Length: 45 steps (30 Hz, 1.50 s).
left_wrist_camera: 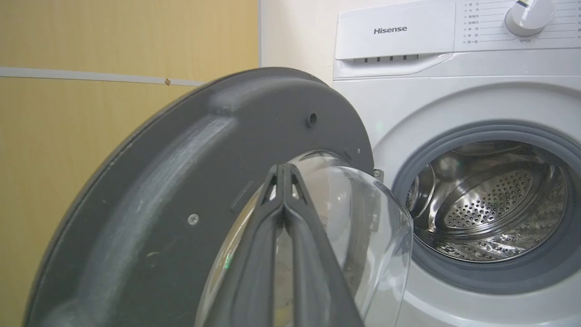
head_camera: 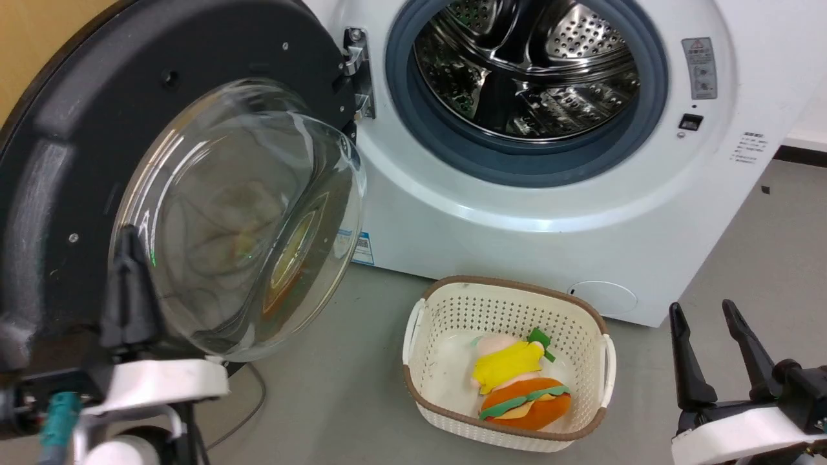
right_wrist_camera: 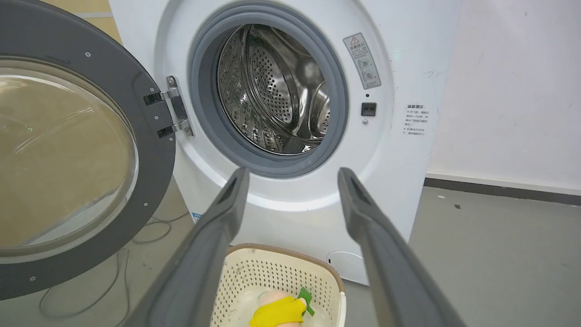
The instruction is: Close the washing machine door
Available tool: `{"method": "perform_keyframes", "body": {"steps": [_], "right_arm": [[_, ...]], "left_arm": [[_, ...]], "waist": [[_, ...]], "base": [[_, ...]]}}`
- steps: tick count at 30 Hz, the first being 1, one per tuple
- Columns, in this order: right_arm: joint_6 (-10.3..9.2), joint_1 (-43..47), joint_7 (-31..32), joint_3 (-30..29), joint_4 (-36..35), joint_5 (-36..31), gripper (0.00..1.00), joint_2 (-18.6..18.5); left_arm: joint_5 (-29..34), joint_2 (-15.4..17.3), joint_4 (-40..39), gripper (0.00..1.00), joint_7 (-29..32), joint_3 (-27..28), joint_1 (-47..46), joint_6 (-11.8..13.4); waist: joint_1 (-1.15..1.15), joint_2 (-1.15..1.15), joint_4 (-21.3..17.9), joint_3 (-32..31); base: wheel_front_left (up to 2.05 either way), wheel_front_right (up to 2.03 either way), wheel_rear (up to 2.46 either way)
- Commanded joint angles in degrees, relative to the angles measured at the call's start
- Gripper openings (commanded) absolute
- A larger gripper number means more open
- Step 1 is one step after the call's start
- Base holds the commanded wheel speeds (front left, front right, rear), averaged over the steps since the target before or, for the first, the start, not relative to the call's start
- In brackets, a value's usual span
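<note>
Head view: door [head_camera: 58, 161], floor [head_camera: 336, 400] perhaps concrete

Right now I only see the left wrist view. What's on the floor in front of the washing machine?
Observer: A cream basket sits on the floor before the washing machine, right of the open washing machine door.
Operator: Anything in it?
Observer: A plush toy, yellow, orange and green.
Operator: Where's the right hand?
Observer: The right hand is open, low, right of the basket, holding nothing.
</note>
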Motion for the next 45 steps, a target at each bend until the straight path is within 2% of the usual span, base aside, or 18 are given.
{"method": "perform_keyframes", "body": {"steps": [1, 9, 16, 21, 26, 31, 33, 37, 45], "right_arm": [[0.02, -0.16, -0.56, -0.24, -0.37, 0.48, 1.00, 0.13], [0.02, -0.15, -1.51, -1.36, -0.61, 1.37, 1.00, 0.15], [0.02, -0.83, -2.35, -1.99, -0.97, 1.58, 1.00, 0.16], [0.02, -1.41, -2.95, -2.06, -1.03, 1.64, 1.00, 0.17], [0.02, -2.02, -3.54, -1.89, -1.02, 1.85, 1.00, 0.19], [0.03, -2.21, -4.14, -2.24, -1.09, 2.39, 1.00, 0.20], [0.03, -2.08, -4.38, -2.32, -0.95, 2.78, 1.00, 0.20], [0.03, -1.86, -4.86, -2.48, -0.78, 3.54, 1.00, 0.21], [0.03, -1.58, -5.82, -3.21, -0.47, 4.87, 1.00, 0.23]], "left_arm": [[-0.40, 0.23, -1.07, 0.00, -0.54, 1.15, -1.28, -0.43], [-1.92, 0.76, -4.27, 0.00, -1.49, 9.81, -5.27, -3.33], [-5.03, 1.34, -1.70, 0.00, -2.33, 19.71, -10.81, -7.60], [-6.42, 2.72, 2.75, 0.00, -2.93, 24.80, -14.39, -10.31], [-8.31, 5.28, 9.50, 0.00, -3.53, 27.09, -17.76, -11.37], [-13.36, 8.57, 17.66, 0.00, -3.61, 27.70, -21.49, -11.92], [-16.44, 10.13, 21.15, 0.00, -2.34, 28.08, -23.28, -12.07], [-25.08, 13.55, 27.76, 0.00, 3.99, 27.07, -26.15, -12.34], [-43.39, 16.80, 36.69, 0.00, 21.61, 24.23, -29.83, -12.84]], "waist": [[0.00, 0.00, 0.51, 0.34], [0.00, 0.00, 2.65, 2.01], [0.00, 0.00, 4.63, 4.08], [0.00, 0.00, 6.02, 5.28], [0.00, 0.00, 7.37, 6.38], [0.00, 0.00, 8.71, 7.15], [0.00, 0.00, 9.22, 7.32], [0.00, 0.00, 10.18, 7.55], [0.00, 0.00, 12.14, 7.74]], "base": [[0.00, 0.00, 0.00], [0.00, 0.00, 0.00], [0.00, 0.00, 0.00], [0.00, 0.00, 0.00], [0.00, 0.00, 0.00], [0.00, 0.00, 0.00], [0.00, 0.00, 0.00], [0.00, 0.00, 0.00], [0.00, 0.00, 0.00]]}}
